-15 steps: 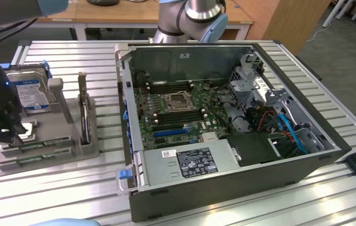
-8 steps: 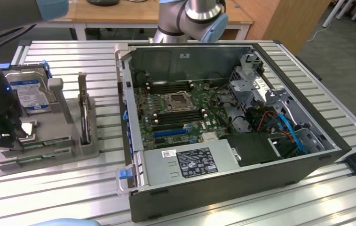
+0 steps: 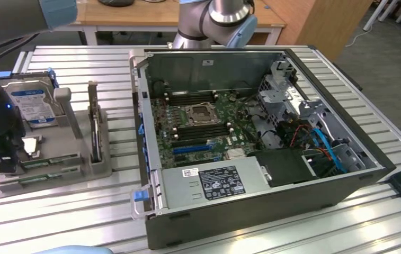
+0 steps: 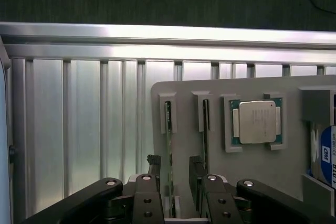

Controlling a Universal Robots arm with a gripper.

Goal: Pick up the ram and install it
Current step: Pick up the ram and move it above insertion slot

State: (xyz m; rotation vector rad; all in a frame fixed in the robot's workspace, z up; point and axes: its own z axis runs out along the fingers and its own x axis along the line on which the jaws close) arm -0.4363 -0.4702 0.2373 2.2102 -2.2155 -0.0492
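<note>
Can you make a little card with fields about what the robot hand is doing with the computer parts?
end effector: open, straddling the ram
ram: lying in its tray slot, not lifted
second stick: in the next slot
processor chip: on the same tray, beside the sticks
computer case: open, motherboard showing

Here's the ram (image 4: 168,129), slim and green, standing on its long edge in the grey holder (image 4: 262,167), in the slot nearest the holder's side edge. Its twin (image 4: 206,124) stands parallel, one slot further in.
</note>
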